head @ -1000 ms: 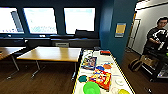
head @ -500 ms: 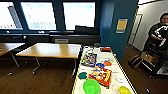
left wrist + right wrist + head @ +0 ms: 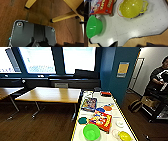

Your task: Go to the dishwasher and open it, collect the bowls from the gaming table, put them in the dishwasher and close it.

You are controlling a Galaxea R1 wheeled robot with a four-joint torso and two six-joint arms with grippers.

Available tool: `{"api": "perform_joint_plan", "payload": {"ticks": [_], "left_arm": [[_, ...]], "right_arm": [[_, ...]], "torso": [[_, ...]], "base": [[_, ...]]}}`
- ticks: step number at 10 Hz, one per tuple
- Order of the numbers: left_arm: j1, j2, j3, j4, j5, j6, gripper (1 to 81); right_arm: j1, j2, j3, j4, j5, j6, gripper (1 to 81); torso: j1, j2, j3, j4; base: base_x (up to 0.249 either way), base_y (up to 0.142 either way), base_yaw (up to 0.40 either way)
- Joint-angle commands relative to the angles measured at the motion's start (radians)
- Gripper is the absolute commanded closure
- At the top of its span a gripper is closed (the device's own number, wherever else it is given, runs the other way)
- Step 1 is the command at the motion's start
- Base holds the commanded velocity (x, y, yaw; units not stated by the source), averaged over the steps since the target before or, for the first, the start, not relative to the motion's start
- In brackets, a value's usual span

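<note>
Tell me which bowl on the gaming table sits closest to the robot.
The bright green bowl, at the table's near end beside the red game box. The blue bowl and orange bowl lie farther up the gaming table.

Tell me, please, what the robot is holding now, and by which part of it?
It cannot be told. The green bowl and the yellow colander lie on the gaming table, with nothing gripping them.

The green bowl (image 3: pixel 93 26) looks like smooth, glossy translucent plastic. A yellow colander (image 3: pixel 132 8) beside it is shiny perforated plastic. The red game box (image 3: pixel 101 6) appears to be printed glossy cardboard. The gaming desk (image 3: pixel 136 28) has a smooth white speckled top. Nearby wooden desks (image 3: pixel 50 94) look matt, and the floor (image 3: pixel 15 11) is smooth brown wood-look planks.
</note>
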Motion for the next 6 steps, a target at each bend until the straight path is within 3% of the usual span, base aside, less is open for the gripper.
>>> {"api": "perform_joint_plan", "payload": {"ticks": [1,3,6], "left_arm": [[-0.057,-0.086,0.081,0.002,0.033,0.0,1.0],[-0.06,-0.086,0.081,0.002,0.032,-0.003,1.0],[-0.098,-0.1,0.079,0.002,0.033,-0.05,1.0]], "right_arm": [[0.146,-0.045,-0.008,0.023,-0.046,-0.004,1.0],[0.16,-0.007,-0.057,0.025,-0.049,-0.004,1.0],[0.163,0.05,-0.121,0.025,-0.069,-0.004,1.0]], "torso": [[0.0,0.0,0.0,0.0],[0.0,0.0,0.0,0.0],[0.0,0.0,0.0,0.0]], "base": [[0.0,0.0,0.0],[0.0,0.0,0.0],[0.0,0.0,0.0]]}}
